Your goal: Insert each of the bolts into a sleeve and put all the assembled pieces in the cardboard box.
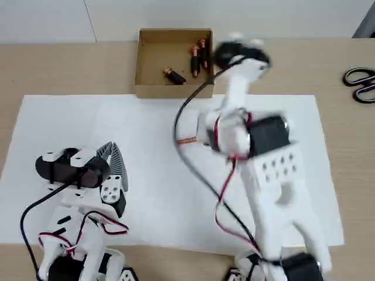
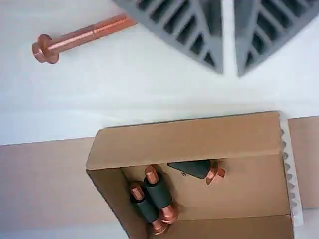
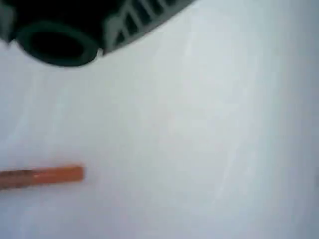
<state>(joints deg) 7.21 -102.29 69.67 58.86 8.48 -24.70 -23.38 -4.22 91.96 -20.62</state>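
Note:
The cardboard box point(image 1: 140, 64) stands at the table's far edge, with three bolt-and-sleeve pieces point(image 1: 196, 58) inside; they also show in the left wrist view point(image 2: 154, 201). A loose copper bolt point(image 1: 186, 140) lies on the white paper point(image 1: 152, 193); it appears too in the left wrist view point(image 2: 75, 40) and its tip in the right wrist view point(image 3: 47, 177). My right gripper point(image 3: 84, 30) hangs just above the paper near that bolt, shut on a black sleeve point(image 3: 55, 45). Nearer the front left, my left gripper point(image 2: 229, 69) is shut and holds nothing.
Black scissors point(image 1: 360, 82) lie at the far right on bare wood. The right arm point(image 1: 263, 170) spans the middle of the paper, with cables trailing beside it. The left arm point(image 1: 76, 175) sits at the front left corner.

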